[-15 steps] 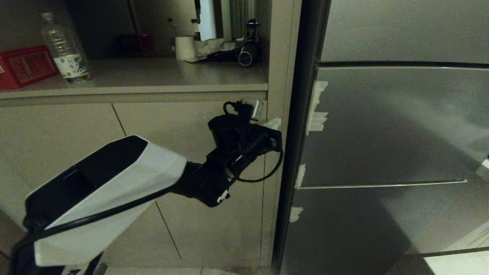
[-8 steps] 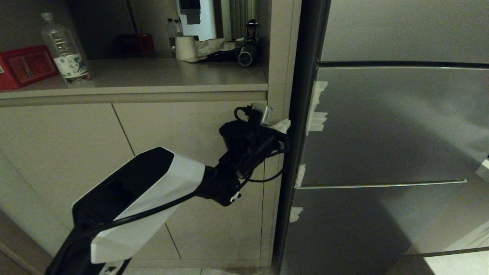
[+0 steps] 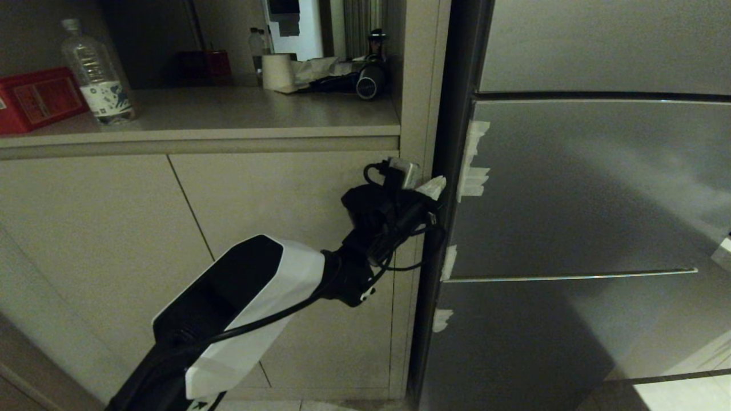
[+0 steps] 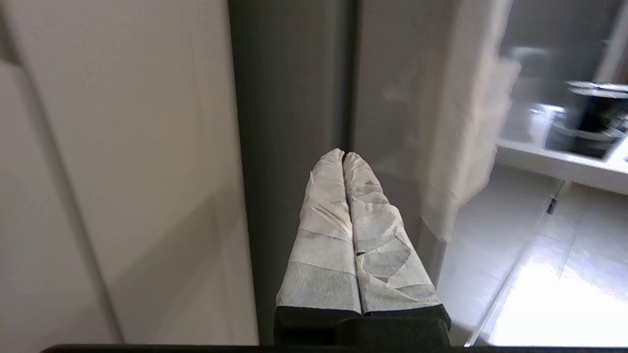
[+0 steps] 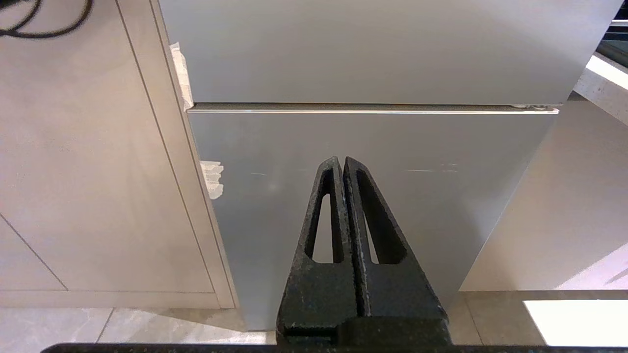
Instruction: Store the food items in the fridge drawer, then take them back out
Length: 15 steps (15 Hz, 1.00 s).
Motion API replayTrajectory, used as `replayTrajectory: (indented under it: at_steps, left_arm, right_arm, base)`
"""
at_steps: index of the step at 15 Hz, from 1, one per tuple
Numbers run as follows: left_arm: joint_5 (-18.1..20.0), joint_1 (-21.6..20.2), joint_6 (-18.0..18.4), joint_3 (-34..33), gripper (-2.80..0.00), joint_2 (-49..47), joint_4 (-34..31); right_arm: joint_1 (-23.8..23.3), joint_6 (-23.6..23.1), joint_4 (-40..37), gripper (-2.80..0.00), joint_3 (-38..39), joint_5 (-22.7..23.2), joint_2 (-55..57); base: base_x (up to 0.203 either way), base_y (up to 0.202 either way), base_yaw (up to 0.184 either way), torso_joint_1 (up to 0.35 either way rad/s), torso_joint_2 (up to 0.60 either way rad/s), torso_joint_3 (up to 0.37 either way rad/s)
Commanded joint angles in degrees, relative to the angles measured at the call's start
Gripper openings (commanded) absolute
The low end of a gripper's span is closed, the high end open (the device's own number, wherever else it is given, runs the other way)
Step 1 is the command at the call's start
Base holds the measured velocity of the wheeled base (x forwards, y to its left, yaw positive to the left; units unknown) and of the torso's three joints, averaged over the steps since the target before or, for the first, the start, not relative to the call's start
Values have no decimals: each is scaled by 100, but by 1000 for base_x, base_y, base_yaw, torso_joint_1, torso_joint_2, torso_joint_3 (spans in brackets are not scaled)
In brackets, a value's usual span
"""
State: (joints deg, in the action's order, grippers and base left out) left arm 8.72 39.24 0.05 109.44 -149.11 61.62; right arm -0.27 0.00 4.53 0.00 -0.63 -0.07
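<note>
The food items and the fridge drawer are out of view behind the closed grey fridge door [image 3: 571, 188]. My left gripper [image 3: 436, 186] is stretched out at mid height, its fingers wrapped in white tape. Its tips [image 4: 343, 154] are pressed together with nothing between them, right at the dark gap [image 4: 289, 147] along the door's left edge. My right gripper [image 5: 342, 160] is shut and empty. It hangs low and points at the fridge's lower door panel [image 5: 392, 196].
Beige cabinet doors [image 3: 257, 217] stand left of the fridge under a counter [image 3: 228, 114] with a water bottle [image 3: 97, 71], a red box [image 3: 37, 97] and a paper roll [image 3: 277, 71]. Strips of white tape [image 3: 474, 165] stick to the fridge door's left edge.
My left arm has reached further right, bringing the shut fingertips from the cabinet side panel up to the fridge door's edge. Nothing else has moved.
</note>
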Motion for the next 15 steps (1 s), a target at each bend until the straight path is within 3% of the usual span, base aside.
replayTrajectory:
  at_steps: [1,12,15]
  left_arm:
    - [168,43,7,86,-280,-162,27]
    - [279,154,92,104,-280,-154,-36]
    - [564,193,83,104,-280,-162,-124]
  right_arm:
    - [0,0,4,-280,176,2,7]
    - [0,0,4,-280,176,10,7]
    - [-2,71,63,-280,173,-23,4]
  base:
    - [0,0,0,0,0,0]
    - [0,0,0,0,0,0]
    - [0,0,0,0,0,0]
